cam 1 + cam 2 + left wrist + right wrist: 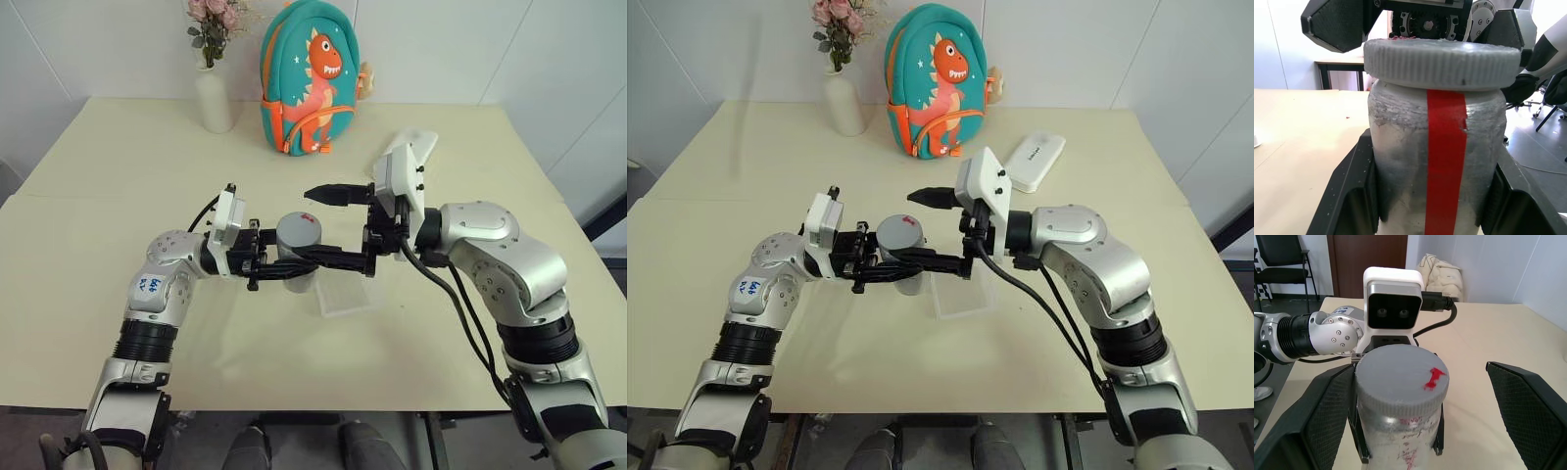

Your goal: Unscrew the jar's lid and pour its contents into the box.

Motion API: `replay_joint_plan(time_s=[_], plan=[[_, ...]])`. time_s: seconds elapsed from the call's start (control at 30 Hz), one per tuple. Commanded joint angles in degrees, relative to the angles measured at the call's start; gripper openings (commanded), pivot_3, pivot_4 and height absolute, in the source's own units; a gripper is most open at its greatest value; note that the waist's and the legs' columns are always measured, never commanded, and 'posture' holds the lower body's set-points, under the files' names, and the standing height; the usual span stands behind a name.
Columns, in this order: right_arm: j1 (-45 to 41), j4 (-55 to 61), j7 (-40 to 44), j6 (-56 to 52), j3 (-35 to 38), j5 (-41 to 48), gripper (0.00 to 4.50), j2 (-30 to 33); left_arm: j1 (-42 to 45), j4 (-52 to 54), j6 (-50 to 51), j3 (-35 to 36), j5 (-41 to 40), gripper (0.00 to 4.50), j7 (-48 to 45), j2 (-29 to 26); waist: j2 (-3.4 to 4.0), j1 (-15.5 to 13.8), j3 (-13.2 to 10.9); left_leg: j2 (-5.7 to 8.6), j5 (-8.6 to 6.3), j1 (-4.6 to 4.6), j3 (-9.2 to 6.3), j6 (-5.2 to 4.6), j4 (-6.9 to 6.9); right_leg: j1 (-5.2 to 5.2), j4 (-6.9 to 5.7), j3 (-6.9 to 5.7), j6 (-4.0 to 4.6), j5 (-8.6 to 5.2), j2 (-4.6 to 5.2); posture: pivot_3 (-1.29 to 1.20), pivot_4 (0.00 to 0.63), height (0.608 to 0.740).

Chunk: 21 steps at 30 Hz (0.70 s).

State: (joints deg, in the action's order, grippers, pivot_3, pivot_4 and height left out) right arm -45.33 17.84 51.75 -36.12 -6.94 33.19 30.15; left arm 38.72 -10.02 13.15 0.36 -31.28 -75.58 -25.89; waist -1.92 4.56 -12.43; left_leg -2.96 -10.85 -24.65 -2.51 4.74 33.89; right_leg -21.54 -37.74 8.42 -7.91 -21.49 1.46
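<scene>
My left gripper (279,262) is shut on the jar (1415,161), a whitish cylinder with a red stripe, and holds it upright above the table. The grey ribbed lid (1400,374), marked with a red spot, sits on top of the jar. At lid height my right gripper (312,225) stands open. One of its fingers (1317,421) is close beside the lid and the other finger (1528,401) is well apart from it. The box (353,302), a shallow clear tray, lies on the table just below and right of the jar. The contents are hidden inside the jar.
A white vase (214,98) with pink flowers and a teal dinosaur backpack (309,83) stand at the table's far edge. A white oblong case (1034,162) lies at the back right. Bare tabletop (118,196) stretches to the left.
</scene>
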Motion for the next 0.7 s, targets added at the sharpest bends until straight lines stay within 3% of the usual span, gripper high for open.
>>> replay_joint_plan(time_s=[0.03,0.43,0.7], plan=[[0.67,1.07,-2.09,-0.73,4.49,0.03,4.46,2.18,-0.40,2.10,-0.90,0.70,-0.78,2.00,-1.20,-0.56,0.00,-0.06,0.00,0.00,0.00,0.00,0.00,0.00,0.00,0.00,0.00,0.00,0.00,0.00,0.00,0.00,0.150,0.740],[4.61,8.48,-1.99,-6.83,9.14,7.56,4.46,5.90,-0.36,1.17,-1.19,1.18,-0.23,2.00,-1.79,-0.55,0.00,-0.11,0.00,0.00,0.00,0.00,0.00,0.00,0.00,0.01,0.02,0.01,0.00,0.00,0.00,0.00,0.150,0.740],[1.35,8.56,-5.83,-7.35,6.61,10.58,4.46,0.05,0.73,-0.10,-1.86,0.54,0.29,2.00,-2.07,0.31,0.00,0.18,0.00,0.00,0.00,0.00,0.00,0.00,0.00,0.01,0.01,0.01,0.00,0.00,-0.01,0.00,0.150,0.740]])
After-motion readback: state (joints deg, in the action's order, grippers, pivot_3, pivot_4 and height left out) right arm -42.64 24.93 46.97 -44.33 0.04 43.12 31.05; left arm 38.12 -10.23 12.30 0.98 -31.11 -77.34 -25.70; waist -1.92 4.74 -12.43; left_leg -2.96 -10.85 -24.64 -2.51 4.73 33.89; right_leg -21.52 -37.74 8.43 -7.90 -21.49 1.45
